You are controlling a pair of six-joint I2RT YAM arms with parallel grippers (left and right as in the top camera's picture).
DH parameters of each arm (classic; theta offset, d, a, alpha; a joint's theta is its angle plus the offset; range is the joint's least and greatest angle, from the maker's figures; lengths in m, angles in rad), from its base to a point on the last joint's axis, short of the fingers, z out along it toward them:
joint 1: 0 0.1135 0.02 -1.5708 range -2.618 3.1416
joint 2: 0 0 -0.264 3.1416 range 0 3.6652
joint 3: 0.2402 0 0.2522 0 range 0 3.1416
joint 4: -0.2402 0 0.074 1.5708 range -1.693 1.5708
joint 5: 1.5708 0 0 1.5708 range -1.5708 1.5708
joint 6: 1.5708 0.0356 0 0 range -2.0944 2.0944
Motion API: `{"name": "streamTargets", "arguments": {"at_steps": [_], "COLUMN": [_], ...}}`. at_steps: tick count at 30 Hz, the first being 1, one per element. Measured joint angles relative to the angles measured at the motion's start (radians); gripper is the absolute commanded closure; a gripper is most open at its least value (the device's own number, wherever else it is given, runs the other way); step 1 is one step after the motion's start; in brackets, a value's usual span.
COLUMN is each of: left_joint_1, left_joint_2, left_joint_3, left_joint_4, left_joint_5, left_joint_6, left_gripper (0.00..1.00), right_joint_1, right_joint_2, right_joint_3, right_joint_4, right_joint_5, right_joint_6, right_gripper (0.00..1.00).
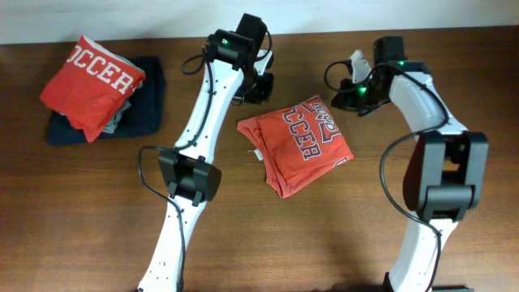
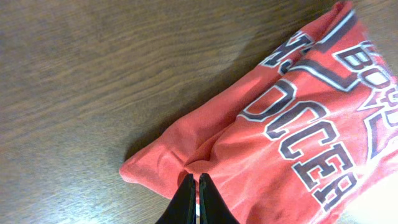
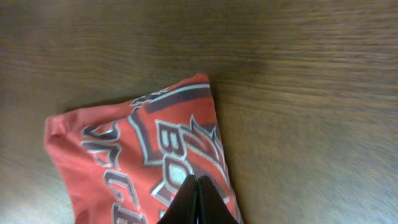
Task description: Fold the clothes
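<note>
Looks close to done with the coral-red T-shirt [image 1: 296,144]: folded down into a compact, roughly rectangular packet, lying flat and skewed on the brown wooden counter [image 1: 89,211], about midway between the two arms. No sleeve or hem trailing out in the overhead view. Chest lettering turned upward, dark navy block letters with white outlines, "SOCCER" partly readable. Not perfectly tidy, though: a soft rounded bulge along the folded edge seen by the left wrist camera, and lower layers peeking past the top one at the near corner. Soft cotton by the look, thick where stacked, likely to slump if nudged. Left end effector [image 2: 198,186] pinched closed, tips over that bulging fold, gripping nothing as far as can be told; hard to tell whether touching the cloth at all. Right end effector [image 3: 196,185] likewise closed and empty, tips above the lettered corner. Probably left to do: at most a last smoothing or squaring, perhaps carrying the packet over to the pile at the far left of the counter, where a second red shirt [image 1: 91,81] sits folded on a dark navy garment [image 1: 150,113]. Cannot say whether any further fold is intended.
</note>
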Motion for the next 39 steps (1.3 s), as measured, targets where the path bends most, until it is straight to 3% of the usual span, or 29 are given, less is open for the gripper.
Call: {"name": "streamTargets", "arguments": {"at_steps": [14,22,23,26,28,34,39], "left_joint_1": [0.003,0.053,0.060,0.081,0.085,0.037,-0.012], "left_joint_2": [0.151,0.123,0.102,0.027,-0.013,-0.037,-0.051], "left_joint_3": [-0.037,0.095,0.101,0.114,0.121,0.119,0.119], "left_joint_4": [-0.015,-0.002,-0.013,-0.085,-0.090,-0.091,-0.093], "left_joint_5": [0.031,0.038,0.038,0.042,0.070,0.123,0.078], "left_joint_6": [-0.034,-0.073,-0.089,-0.138,-0.151,-0.161,-0.171], "left_gripper": [0.99,0.99,0.99,0.71,0.66,0.66,0.56], "right_joint_1": [0.056,0.053,0.050,0.031,0.000,-0.142,-0.261], "right_joint_2": [0.095,0.094,0.093,0.087,0.080,0.068,0.068], "right_joint_3": [-0.003,0.151,0.183,0.267,0.300,0.316,0.316], "right_joint_4": [0.024,-0.106,-0.136,-0.250,-0.315,-0.422,-0.468], "right_joint_5": [0.010,0.013,0.015,0.027,0.042,0.090,0.123], "right_joint_6": [0.016,0.016,0.017,0.017,0.014,0.004,0.004], "right_gripper": [0.95,0.80,0.76,0.60,0.38,0.02,0.01]}}
